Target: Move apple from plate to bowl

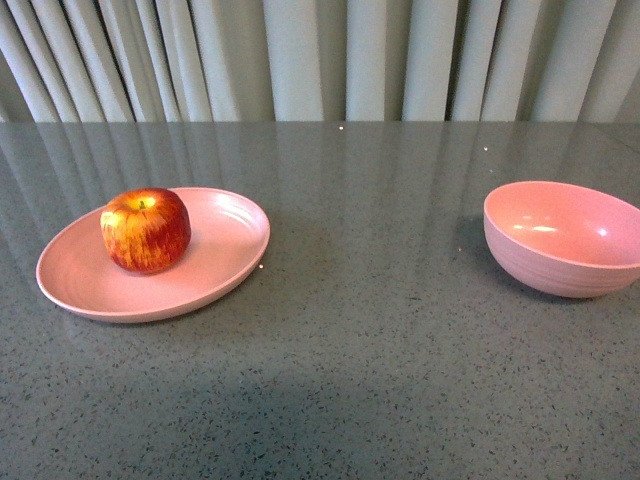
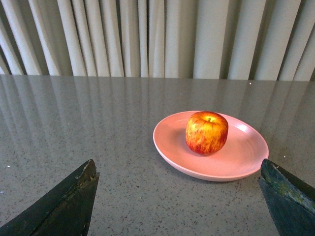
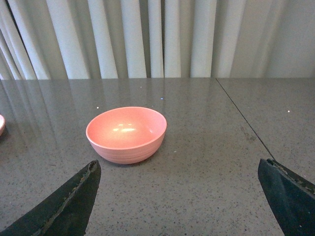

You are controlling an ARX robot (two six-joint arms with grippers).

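Note:
A red apple (image 1: 146,230) with yellow-orange streaks sits on the left part of the shallow pink plate (image 1: 225,255), at the table's left. The deep pink bowl (image 1: 565,238) stands empty at the right. Neither arm shows in the front view. In the left wrist view the apple (image 2: 206,132) on the plate (image 2: 243,160) lies ahead of my left gripper (image 2: 179,169), which is open and empty, short of the plate. In the right wrist view the bowl (image 3: 126,133) lies ahead of my right gripper (image 3: 179,169), which is open and empty.
The grey speckled table (image 1: 370,340) runs back to a pale pleated curtain (image 1: 320,55). A thin seam (image 3: 243,118) crosses the tabletop to one side of the bowl in the right wrist view. The plate's rim (image 3: 1,125) shows at that view's edge.

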